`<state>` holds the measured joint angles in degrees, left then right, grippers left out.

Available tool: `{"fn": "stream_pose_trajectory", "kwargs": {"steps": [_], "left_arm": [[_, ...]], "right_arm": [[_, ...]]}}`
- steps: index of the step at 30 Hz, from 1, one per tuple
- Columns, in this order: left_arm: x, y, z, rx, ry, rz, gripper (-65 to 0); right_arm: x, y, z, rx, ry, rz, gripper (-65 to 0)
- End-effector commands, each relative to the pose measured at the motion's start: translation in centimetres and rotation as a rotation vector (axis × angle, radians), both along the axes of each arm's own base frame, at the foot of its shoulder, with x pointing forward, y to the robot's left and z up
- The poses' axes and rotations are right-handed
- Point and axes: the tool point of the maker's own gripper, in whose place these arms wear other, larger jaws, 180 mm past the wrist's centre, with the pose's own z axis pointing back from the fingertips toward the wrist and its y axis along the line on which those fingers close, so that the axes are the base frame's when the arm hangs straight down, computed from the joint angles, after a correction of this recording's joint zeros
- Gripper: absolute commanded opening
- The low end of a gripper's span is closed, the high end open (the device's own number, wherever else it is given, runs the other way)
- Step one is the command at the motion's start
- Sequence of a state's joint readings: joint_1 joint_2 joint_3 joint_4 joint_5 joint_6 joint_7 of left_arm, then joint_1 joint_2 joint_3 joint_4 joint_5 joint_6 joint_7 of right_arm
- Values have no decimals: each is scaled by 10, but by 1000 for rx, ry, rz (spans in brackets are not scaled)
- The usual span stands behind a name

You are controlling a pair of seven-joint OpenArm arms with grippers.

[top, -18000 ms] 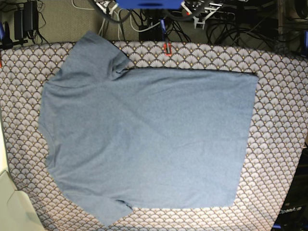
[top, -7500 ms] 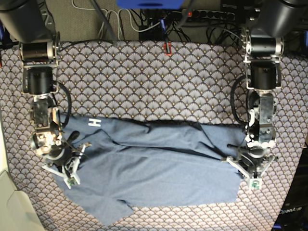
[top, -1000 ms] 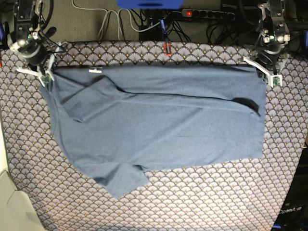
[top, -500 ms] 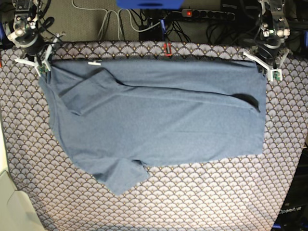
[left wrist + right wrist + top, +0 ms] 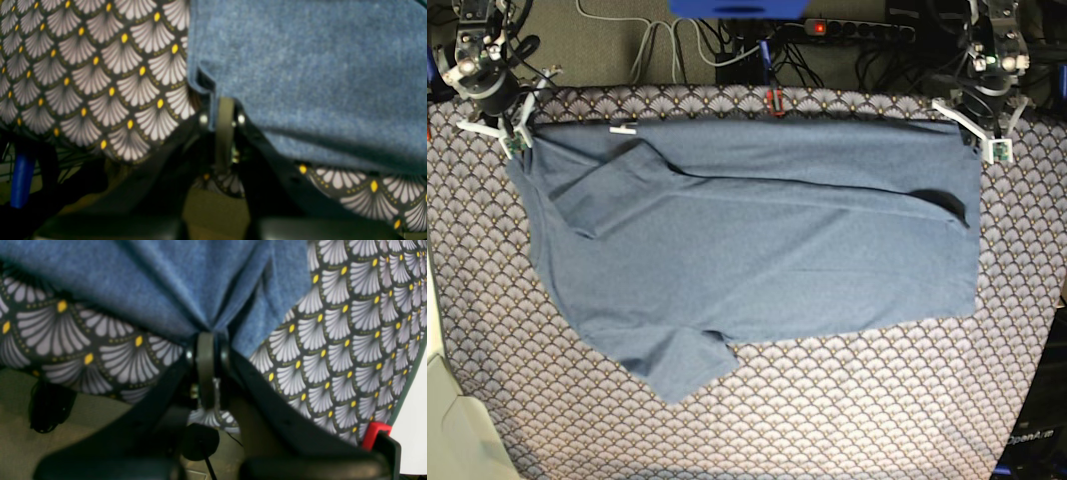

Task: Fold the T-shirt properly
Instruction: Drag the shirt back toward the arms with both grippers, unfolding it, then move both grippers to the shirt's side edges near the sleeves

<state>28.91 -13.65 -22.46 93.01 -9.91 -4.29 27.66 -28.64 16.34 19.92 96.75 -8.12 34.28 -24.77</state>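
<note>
T-shirt [image 5: 757,250] partly folded over itself on tablecloth [image 5: 827,420], far edge pulled up. Left gripper [image 5: 223,110] pinching one far corner, right gripper [image 5: 208,340] pinching other. Might slip out, bunch crooked, if tugged unevenly.

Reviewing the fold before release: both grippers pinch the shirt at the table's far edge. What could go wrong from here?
1. The T-shirt top edge lies along the tablecloth far edge; it may slide off on release.
2. The right gripper pinches bunched fabric, likely leaving creases.
3. The left gripper grips only the hem corner, so it may slip.
</note>
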Motion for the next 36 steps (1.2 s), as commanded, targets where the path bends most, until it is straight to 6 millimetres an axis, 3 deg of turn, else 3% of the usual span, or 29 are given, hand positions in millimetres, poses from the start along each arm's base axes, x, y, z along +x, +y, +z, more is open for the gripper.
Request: {"fn": "stream_pose_trajectory", "kwargs": {"steps": [1, 5, 12, 15, 20, 23, 27, 34, 36], "left_arm": [[-5, 5, 0, 19, 21, -1, -645], [-5, 5, 1, 19, 20, -1, -626], [-5, 5, 1, 19, 20, -1, -376], [-4, 5, 1, 19, 19, -3, -319], [-2, 5, 2, 19, 14, -3, -314], [-1, 5, 4, 20, 4, -3, -314], [13, 1, 27, 35, -62, -23, -314], [42, -12, 78, 63, -208, -65, -314], [55, -13, 89, 69, -248, -68, -314]], "right_arm": [[-1, -8, 5, -31, 2, 0, -650], [-1, -8, 5, -30, 2, -1, -650], [0, 1, 9, -19, 9, 51, -648], [1, 0, 14, -5, -2, 42, -565], [16, -32, 35, -23, -105, -105, -385], [21, -52, 48, -40, -156, -181, -335], [27, -70, 62, -63, -203, -230, -327], [42, -75, 73, -78, -240, -221, -328], [59, -68, 79, -67, -272, -200, -328]]}}
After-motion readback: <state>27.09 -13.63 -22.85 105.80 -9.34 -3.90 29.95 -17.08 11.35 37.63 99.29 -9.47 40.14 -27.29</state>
